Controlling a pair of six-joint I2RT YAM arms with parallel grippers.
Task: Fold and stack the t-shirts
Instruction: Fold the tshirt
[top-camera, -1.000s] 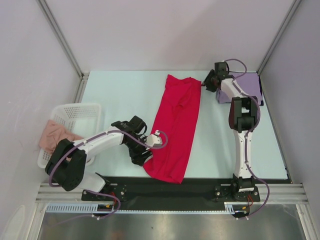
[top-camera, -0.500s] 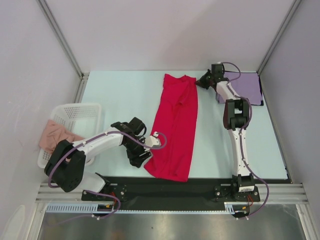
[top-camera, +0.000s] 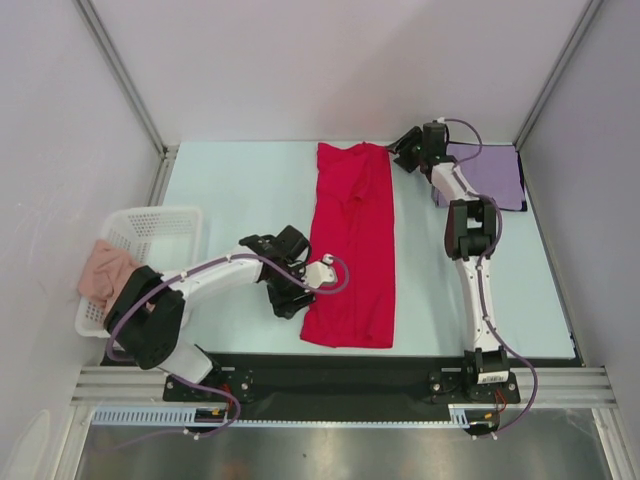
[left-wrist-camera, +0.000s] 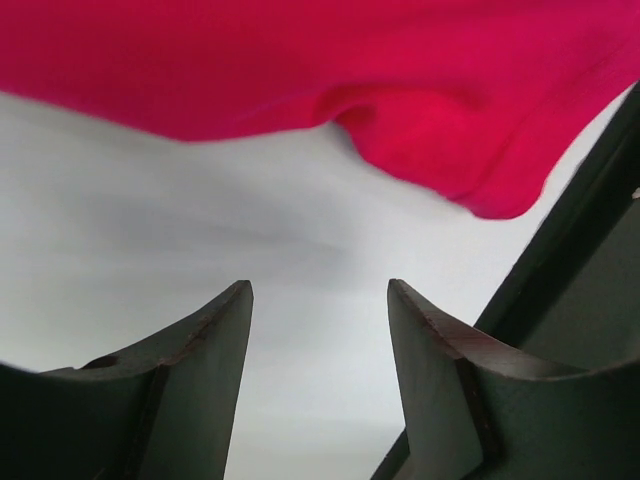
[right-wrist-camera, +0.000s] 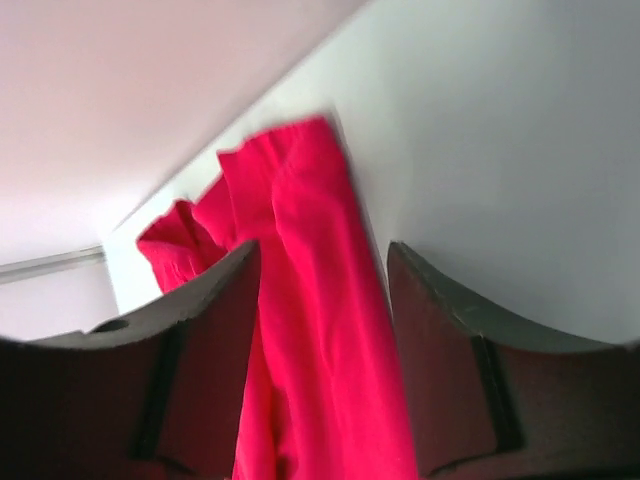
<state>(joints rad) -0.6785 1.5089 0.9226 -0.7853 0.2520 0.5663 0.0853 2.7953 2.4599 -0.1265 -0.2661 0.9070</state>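
Red t-shirt lies as a long strip; lavender t-shirt folded square.

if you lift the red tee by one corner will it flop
Probably flops: the red tee lies limp, creased, its edge puckered. Likely light, being thin cloth; pushed, it should bunch or slide on the table, not roll.

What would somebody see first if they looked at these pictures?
The bright red t-shirt, stretched long down the middle of the table. The left fingers are open by its near left edge, the right fingers open by its far right corner. A folded lavender t-shirt lies far right; a white basket holding pink cloth sits left.
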